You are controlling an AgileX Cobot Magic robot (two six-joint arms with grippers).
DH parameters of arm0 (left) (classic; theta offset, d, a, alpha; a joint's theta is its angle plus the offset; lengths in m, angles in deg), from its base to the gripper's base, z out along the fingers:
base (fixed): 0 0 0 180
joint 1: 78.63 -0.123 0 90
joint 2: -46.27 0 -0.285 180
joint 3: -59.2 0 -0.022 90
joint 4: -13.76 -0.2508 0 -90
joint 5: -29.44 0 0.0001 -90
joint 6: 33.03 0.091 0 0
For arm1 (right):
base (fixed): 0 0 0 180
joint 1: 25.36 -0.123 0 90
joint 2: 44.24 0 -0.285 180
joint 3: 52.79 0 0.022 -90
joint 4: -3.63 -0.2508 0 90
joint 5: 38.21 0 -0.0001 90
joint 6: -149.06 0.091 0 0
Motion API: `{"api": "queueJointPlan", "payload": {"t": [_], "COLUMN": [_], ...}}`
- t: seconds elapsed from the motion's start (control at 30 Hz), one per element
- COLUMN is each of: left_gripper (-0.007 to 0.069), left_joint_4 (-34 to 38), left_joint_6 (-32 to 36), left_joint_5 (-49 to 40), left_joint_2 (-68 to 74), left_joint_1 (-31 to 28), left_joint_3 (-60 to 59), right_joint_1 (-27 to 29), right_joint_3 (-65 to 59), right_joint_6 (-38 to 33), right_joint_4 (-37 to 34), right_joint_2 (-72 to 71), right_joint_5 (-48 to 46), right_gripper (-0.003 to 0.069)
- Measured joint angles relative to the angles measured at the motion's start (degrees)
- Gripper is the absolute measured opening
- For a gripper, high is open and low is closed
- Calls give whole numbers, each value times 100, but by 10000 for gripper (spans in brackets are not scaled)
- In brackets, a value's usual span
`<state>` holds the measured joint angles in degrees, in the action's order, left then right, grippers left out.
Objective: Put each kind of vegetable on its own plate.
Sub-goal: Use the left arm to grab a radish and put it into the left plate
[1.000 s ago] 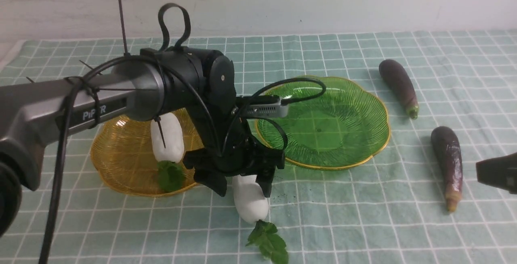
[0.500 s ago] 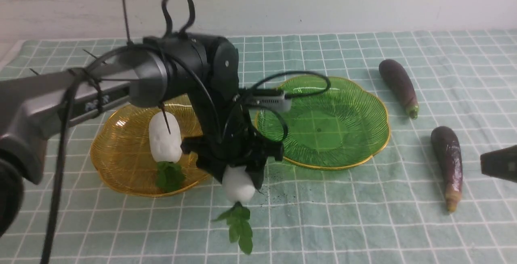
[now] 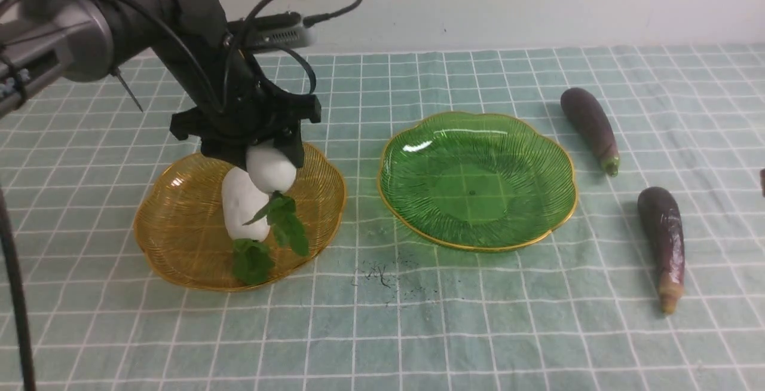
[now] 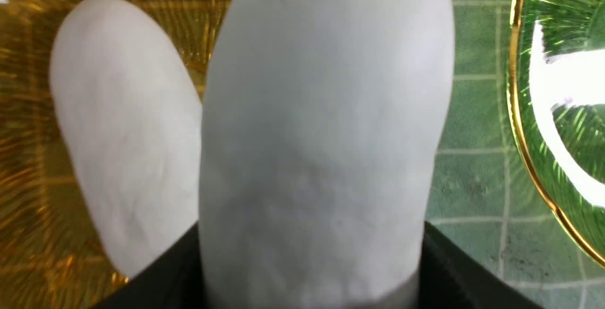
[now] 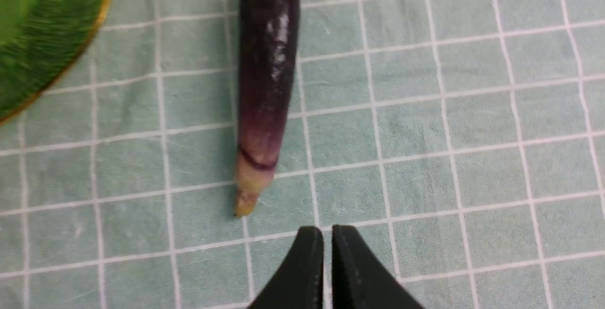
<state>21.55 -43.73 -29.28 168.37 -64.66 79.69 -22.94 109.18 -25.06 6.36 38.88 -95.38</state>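
Grips a radish [image 3: 272,168] in the left fingers [image 3: 294,150] over the amber plate [image 3: 179,241], long axis steep, leafy end down. Shows those leaves in the front view alone; crops them from the left wrist view, fingertips hidden behind white bulk. Finds a second radish [image 3: 241,204] lying on that plate, leaves nearest. Passes the green plate [image 3: 478,182]. Finds far eggplant [image 3: 588,128] and near eggplant [image 3: 663,241] on the table [image 3: 478,319], stems nearest. Catches right fingers [image 5: 302,271] almost touching, holding nothing, only in the right wrist view.
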Motion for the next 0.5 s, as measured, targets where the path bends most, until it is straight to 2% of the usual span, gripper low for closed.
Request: {"api": "queueJointPlan", "payload": {"t": [0.07,0.17,0.23,0.37,0.5], "left_gripper": [427,427,435,518,575], "left_joint_4": [63,49,-47,-250,-483], "left_joint_6": [138,225,232,232,237], "left_joint_5": [183,292,201,-50,-654], "left_joint_2": [232,534,624,638,638], "left_joint_1": [0,0,0,0,0], "left_joint_3": [0,0,0,78,591], "right_joint_1": [0,0,0,0,0], "right_joint_3": [148,462,637,764,892], "right_joint_6": [79,99,99,99,99], "right_joint_4": [3,-177,-364,-509,-646], "right_joint_2": [479,1158,1559,2065,2679], "right_joint_5": [0,-34,-22,311,679], "right_gripper": [78,186,308,475,587]}}
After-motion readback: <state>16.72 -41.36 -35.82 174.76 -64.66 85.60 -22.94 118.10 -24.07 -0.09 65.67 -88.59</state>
